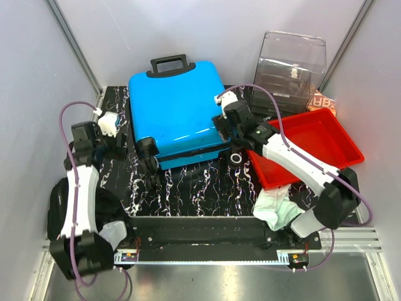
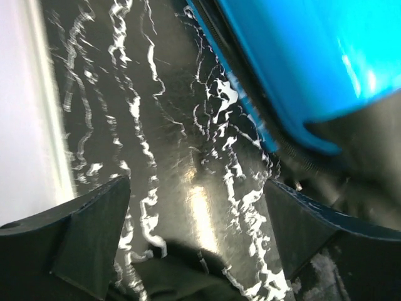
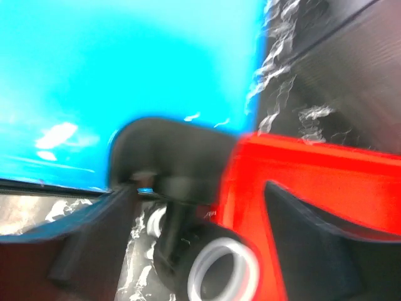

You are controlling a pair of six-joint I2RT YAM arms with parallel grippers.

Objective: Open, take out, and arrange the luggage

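Observation:
The luggage (image 1: 178, 110) is a bright blue hard-shell suitcase lying flat and closed at the back middle of the marbled table, its black handle (image 1: 169, 64) pointing away. My left gripper (image 1: 120, 145) hangs open beside its left edge. In the left wrist view only tabletop lies in the left gripper (image 2: 197, 213), with the blue shell (image 2: 313, 56) at the upper right. My right gripper (image 1: 227, 135) is at the suitcase's near right corner. It is open, and a black-and-white wheel (image 3: 213, 269) sits inside the right gripper (image 3: 200, 238), below the blue shell (image 3: 125, 75).
A red tray (image 1: 326, 135) stands right of the suitcase, close against the right arm, its wall (image 3: 313, 169) just beside the wheel. A clear plastic drawer box (image 1: 293, 66) is at the back right. White cloth (image 1: 279, 210) lies by the right base. Grey walls close both sides.

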